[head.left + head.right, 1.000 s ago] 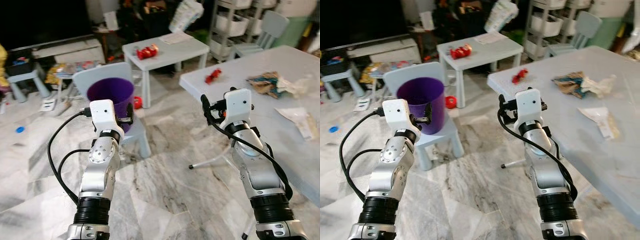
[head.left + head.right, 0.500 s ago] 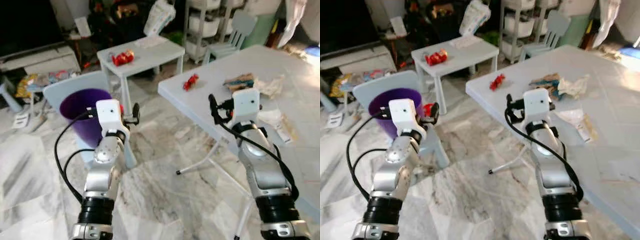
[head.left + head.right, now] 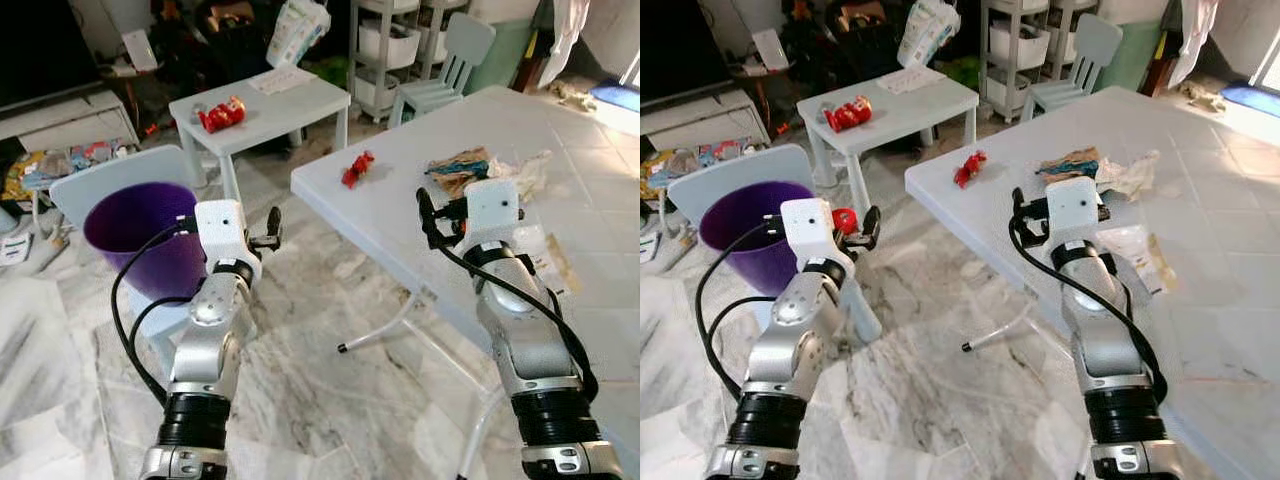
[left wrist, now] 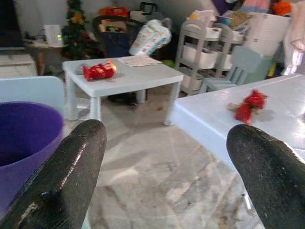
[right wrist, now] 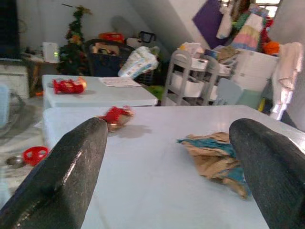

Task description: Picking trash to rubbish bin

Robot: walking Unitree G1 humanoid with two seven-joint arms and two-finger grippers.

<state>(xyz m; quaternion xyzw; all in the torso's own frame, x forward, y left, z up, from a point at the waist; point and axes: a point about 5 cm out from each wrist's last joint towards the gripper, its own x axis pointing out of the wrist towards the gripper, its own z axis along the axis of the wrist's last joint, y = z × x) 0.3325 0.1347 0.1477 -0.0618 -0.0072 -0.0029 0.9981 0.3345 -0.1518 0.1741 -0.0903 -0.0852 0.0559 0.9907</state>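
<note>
The right tool (image 3: 428, 212) hangs over the near edge of the big white bench (image 3: 600, 160), fingers spread wide with nothing between them. The left tool (image 3: 268, 228) is likewise agape and empty, held over the floor beside the purple bin (image 3: 135, 235).

Trash lies ahead on the bench: a red wrapper (image 3: 356, 168) near the left edge, crumpled brown-and-teal paper (image 5: 214, 160) further in, and a flat packet (image 3: 1140, 255) beside the right forearm. I judge this an approach to a pick; reaching forward to the crumpled paper looks nearest.

The bench edge sits under the right wrist. Open floor separates bench and bin, which stands on a pale chair (image 3: 120, 175).
</note>
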